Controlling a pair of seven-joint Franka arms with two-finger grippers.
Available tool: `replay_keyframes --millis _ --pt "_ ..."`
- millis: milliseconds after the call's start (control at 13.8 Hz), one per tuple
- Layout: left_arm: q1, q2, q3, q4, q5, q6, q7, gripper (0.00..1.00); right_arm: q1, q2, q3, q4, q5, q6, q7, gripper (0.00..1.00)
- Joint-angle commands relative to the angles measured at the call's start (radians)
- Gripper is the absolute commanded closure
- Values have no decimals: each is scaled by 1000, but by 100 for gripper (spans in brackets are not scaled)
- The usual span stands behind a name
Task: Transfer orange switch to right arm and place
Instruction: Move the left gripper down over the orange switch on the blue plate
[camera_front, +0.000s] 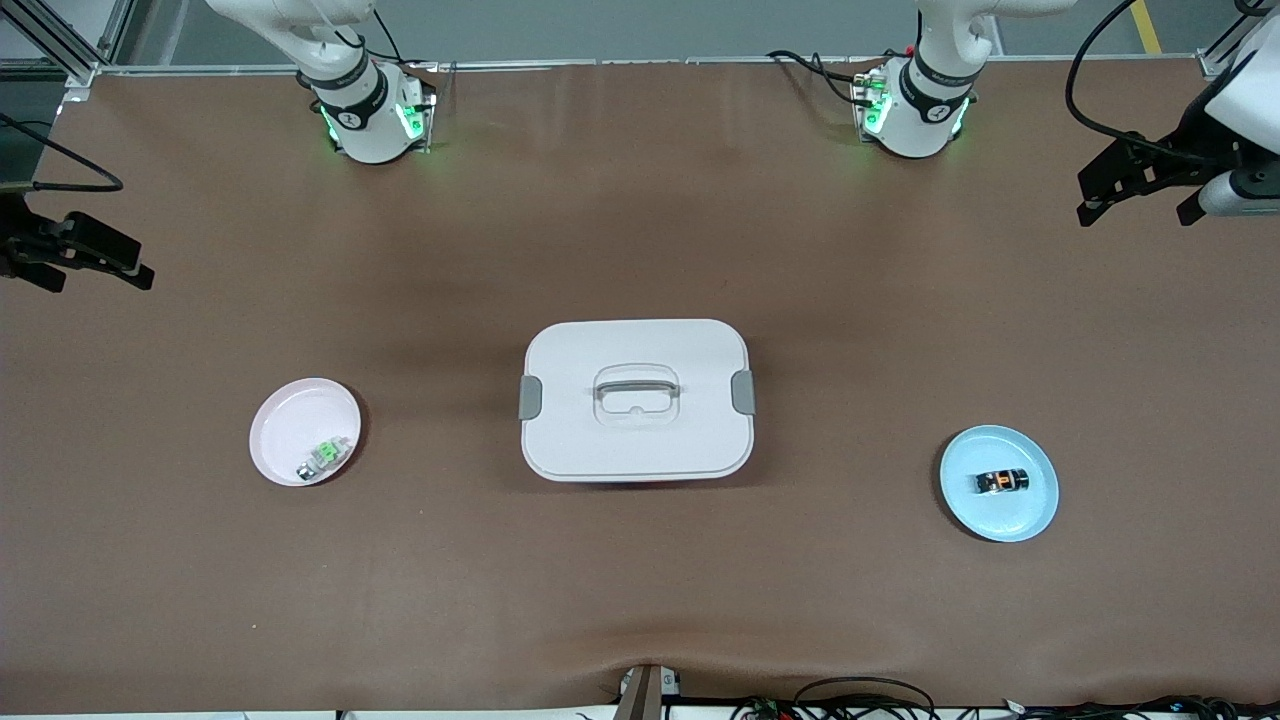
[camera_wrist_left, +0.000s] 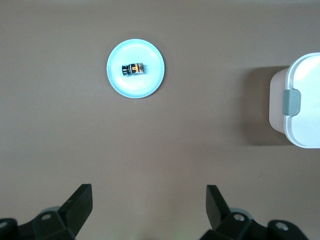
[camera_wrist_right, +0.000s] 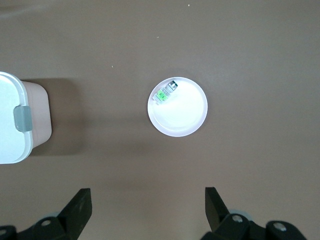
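Note:
The orange switch (camera_front: 1001, 481), a tiny black part with an orange middle, lies on a light blue plate (camera_front: 1000, 522) toward the left arm's end of the table. The left wrist view shows the switch (camera_wrist_left: 134, 68) on that plate (camera_wrist_left: 150, 86), well apart from my left gripper (camera_wrist_left: 149, 189). My left gripper (camera_front: 1137, 213) hangs open and empty over the table's edge at its own end. My right gripper (camera_front: 100, 282) hangs open and empty over the table's edge at the right arm's end, and in its wrist view the gripper (camera_wrist_right: 147, 191) holds nothing.
A white lidded box (camera_front: 560, 345) with grey clips and a handle stands mid-table, between the two plates. A pale pink plate (camera_front: 290, 415) toward the right arm's end holds a small green-and-white part (camera_front: 328, 455). Brown table cloth lies bare around them.

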Motion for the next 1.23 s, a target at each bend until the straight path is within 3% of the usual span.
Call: replay_keyframes --millis 0,508,1160 --pt "0 15 -4 20 7 -21 -10 0 -12 -8 5 -1 7 -9 -12 0" --pt "8 79 12 25 31 -9 5 0 -12 -8 5 0 1 -7 -12 0" --pt "49 315 32 4 48 239 9 0 -38 -2 3 -1 12 -10 -15 0"
